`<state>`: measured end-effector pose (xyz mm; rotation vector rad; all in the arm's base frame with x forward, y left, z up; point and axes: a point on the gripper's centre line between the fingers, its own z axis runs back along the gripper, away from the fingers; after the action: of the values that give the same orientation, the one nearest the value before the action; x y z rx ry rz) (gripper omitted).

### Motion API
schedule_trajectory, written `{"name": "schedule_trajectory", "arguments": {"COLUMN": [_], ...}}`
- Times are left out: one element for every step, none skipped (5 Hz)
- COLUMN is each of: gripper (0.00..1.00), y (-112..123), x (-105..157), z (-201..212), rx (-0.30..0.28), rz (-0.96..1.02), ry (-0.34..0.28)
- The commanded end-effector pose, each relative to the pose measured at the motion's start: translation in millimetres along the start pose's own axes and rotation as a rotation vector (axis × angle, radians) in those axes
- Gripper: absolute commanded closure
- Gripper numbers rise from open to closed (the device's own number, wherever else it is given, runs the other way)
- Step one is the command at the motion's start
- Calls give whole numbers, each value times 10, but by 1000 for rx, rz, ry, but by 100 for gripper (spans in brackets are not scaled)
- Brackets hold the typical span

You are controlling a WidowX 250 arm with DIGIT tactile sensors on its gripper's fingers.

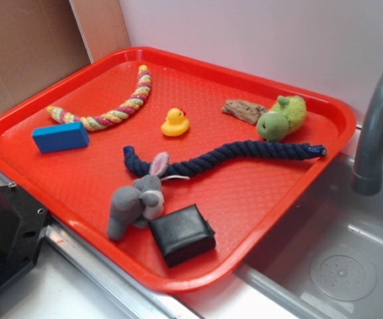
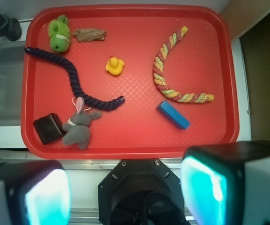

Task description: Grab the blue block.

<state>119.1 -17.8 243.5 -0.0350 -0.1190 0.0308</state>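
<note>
Nothing is grasped yet: the gripper point(image 2: 125, 192) hangs spread wide above the red plastic tray point(image 2: 130, 140), so it must descend over the small bright blue rectangular block point(image 2: 173, 114).

On the one red tray point(image 1: 324, 133): two ropes, two plush toys, one blue block point(image 1: 60, 137), one rubber duck point(image 1: 175, 123), one black pouch point(image 1: 182, 234), one brown scrap point(image 1: 243, 110).
</note>
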Motion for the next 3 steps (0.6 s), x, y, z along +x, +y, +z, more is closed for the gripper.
{"name": "schedule_trajectory", "arguments": {"gripper": [0,0,0], "y": [0,415,664], "x": [0,16,-43], "z": [0,-490,-842], "rx": [0,39,70], "rz": [0,-67,-174], "ry": [0,15,9]}}
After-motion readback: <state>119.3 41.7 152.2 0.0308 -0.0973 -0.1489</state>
